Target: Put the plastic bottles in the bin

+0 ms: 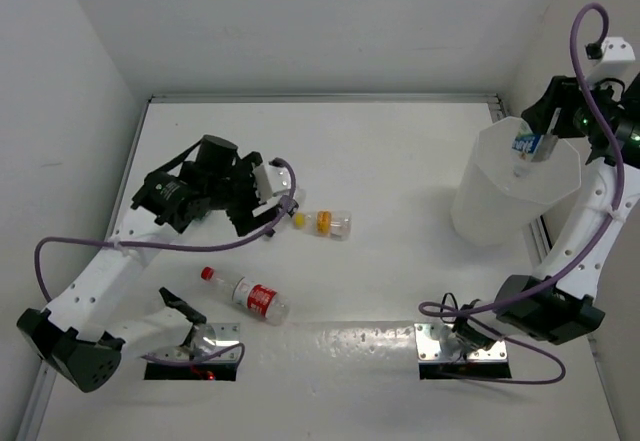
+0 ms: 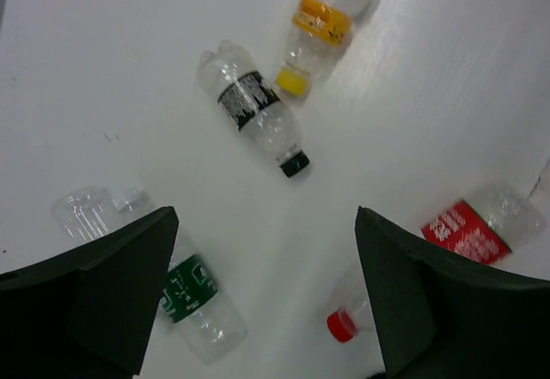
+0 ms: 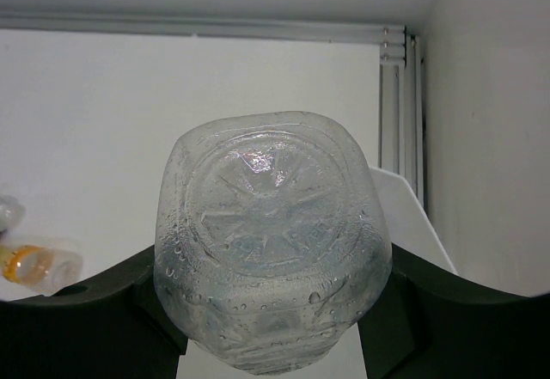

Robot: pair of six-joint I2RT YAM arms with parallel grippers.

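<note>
My right gripper (image 1: 542, 113) is shut on a clear plastic bottle (image 3: 271, 241) with a blue label (image 1: 524, 144) and holds it over the mouth of the translucent white bin (image 1: 500, 201). The bin's rim (image 3: 406, 211) shows behind the bottle. My left gripper (image 2: 266, 297) is open and empty above several bottles lying on the table: a yellow-orange one (image 2: 320, 27), a black-labelled one (image 2: 253, 108), a green-labelled one (image 2: 185, 293) and a red-labelled, red-capped one (image 2: 468, 229). In the top view the yellow-orange bottle (image 1: 330, 223) and the red-labelled bottle (image 1: 250, 297) show; my left arm hides the others.
A label-less clear bottle (image 2: 82, 211) lies beside the left finger. The bin stands at the right edge by the metal rail (image 1: 540, 231). White walls enclose the table at the back and sides. Two metal base plates (image 1: 455, 346) sit at the near edge.
</note>
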